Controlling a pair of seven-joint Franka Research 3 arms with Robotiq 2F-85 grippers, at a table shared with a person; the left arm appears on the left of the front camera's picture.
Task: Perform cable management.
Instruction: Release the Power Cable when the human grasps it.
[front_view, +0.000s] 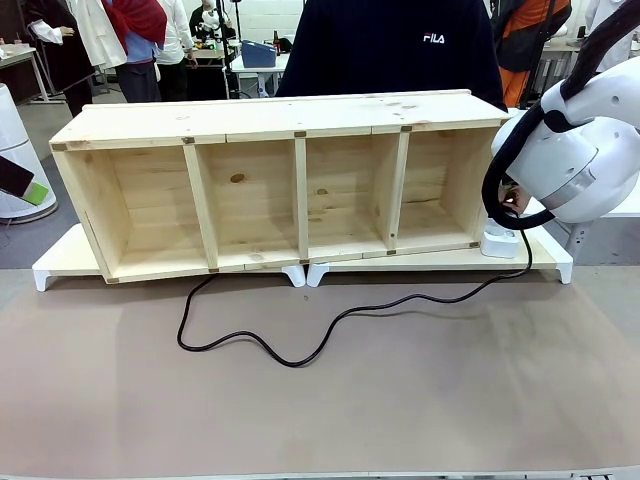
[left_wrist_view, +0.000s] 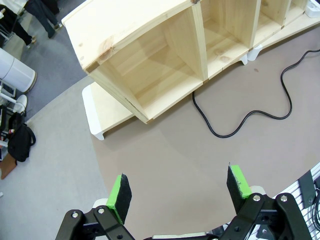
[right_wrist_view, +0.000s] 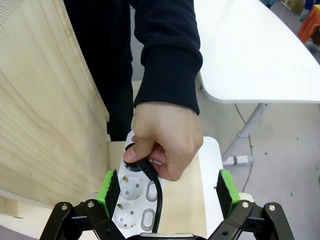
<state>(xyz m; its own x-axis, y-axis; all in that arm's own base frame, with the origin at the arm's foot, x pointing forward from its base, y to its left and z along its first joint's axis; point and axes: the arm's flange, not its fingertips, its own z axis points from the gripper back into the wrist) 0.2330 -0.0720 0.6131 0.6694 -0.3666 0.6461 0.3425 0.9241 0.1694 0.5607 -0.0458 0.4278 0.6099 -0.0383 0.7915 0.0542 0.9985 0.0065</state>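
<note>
The black cable (front_view: 300, 357) snakes over the brown mat from under the wooden shelf (front_view: 270, 190) to the white power strip (front_view: 499, 243) at the shelf's right end. In the right wrist view a person's hand (right_wrist_view: 165, 142) grips the black round plug (right_wrist_view: 138, 163) at the power strip (right_wrist_view: 132, 202), and the cable (right_wrist_view: 158, 205) hangs down from it. My right gripper (right_wrist_view: 167, 192) is open just above the strip, its pads either side of the hand and touching nothing. My left gripper (left_wrist_view: 179, 187) is open and empty above the mat, well short of a cable (left_wrist_view: 235, 131) loop.
The four-bay shelf lies on low white risers (front_view: 60, 262) along the table's far side. A person in a dark top (front_view: 390, 50) stands behind it. My right arm's white body (front_view: 570, 150) hangs over the shelf's right end. A white table (right_wrist_view: 250, 50) stands beyond.
</note>
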